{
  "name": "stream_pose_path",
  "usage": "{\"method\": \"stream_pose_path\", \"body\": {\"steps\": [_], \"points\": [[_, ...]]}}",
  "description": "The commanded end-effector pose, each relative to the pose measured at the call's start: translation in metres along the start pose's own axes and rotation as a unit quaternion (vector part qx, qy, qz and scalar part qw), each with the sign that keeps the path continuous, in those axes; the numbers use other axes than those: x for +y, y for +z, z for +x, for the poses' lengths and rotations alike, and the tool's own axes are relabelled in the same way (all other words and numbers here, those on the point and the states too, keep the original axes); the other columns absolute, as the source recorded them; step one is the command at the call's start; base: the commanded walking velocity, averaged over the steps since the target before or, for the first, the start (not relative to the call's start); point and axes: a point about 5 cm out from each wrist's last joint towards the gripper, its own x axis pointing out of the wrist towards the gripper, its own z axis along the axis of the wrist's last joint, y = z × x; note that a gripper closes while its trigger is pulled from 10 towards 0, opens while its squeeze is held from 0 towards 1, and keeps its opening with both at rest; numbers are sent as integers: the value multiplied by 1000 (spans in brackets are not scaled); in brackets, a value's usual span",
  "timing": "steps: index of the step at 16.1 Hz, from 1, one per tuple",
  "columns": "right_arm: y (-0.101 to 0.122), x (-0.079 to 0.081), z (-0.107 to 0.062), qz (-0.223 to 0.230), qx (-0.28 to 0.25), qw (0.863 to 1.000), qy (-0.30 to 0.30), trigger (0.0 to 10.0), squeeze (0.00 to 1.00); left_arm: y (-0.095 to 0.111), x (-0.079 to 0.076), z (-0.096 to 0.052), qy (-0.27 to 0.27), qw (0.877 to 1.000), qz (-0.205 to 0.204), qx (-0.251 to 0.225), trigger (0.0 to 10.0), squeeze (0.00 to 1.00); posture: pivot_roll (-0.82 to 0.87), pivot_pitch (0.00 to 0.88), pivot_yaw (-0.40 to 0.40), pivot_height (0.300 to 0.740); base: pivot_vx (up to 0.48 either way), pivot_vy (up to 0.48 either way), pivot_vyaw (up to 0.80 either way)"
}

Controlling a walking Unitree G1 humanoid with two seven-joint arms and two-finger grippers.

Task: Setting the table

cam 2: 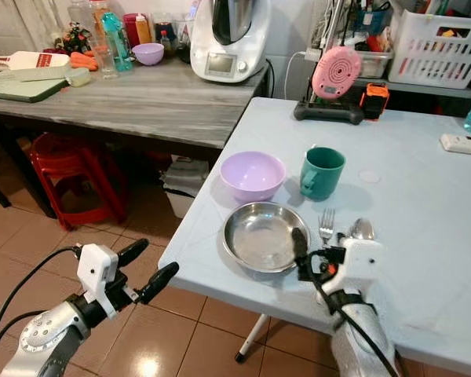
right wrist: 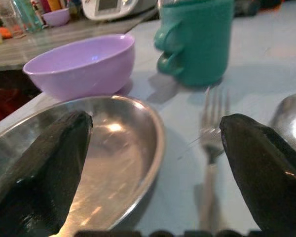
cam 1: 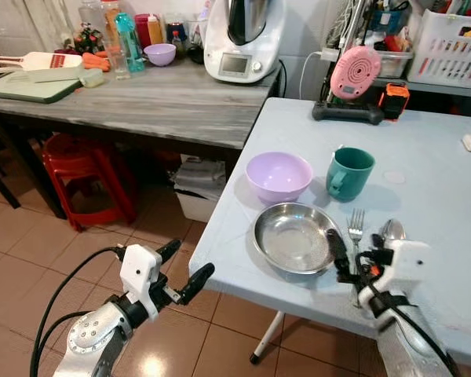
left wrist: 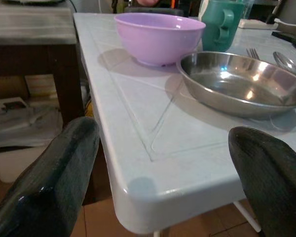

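on the pale blue tabletop (cam 1: 424,204) a steel plate (cam 1: 294,237) lies near the front edge, with a lilac bowl (cam 1: 279,175) just beyond it and a green mug (cam 1: 348,173) to the right of the bowl. a fork (cam 1: 355,223) and a spoon (cam 1: 392,229) lie side by side just right of the plate. the right pincer (cam 2: 330,255) hovers low over the plate's right rim and the fork, its fingers spread apart. the left pincer (cam 1: 184,269) hangs off the table's near left corner above the tiled floor (cam 1: 31,251), fingers also apart. a white kitchen machine (cam 1: 243,39) stands on the grey tabletop (cam 1: 157,98) at the back; no writing on it is readable.
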Motion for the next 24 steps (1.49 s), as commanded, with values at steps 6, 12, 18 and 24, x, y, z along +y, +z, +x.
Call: {"method": "stream_pose_path", "body": {"steps": [6,12,18,24], "points": [[-10,3,4,41,59,997,5,10000,0,-2,-1,-3,-2,1000,6,4,10000,0,-25,0,30,740,0,0,0],[-5,0,4,66,25,997,19,10000,0,-6,0,-5,-2,1000,3,8,10000,0,-32,0,44,740,0,0,0],[-18,8,3,121,58,990,34,1882,0,-11,2,-3,-3,1000,2,12,10000,0,-32,0,50,740,0,0,0],[-21,10,9,137,72,987,32,0,0,-16,3,-2,-1,1000,-3,13,10000,0,-25,0,51,740,0,0,0]]}}
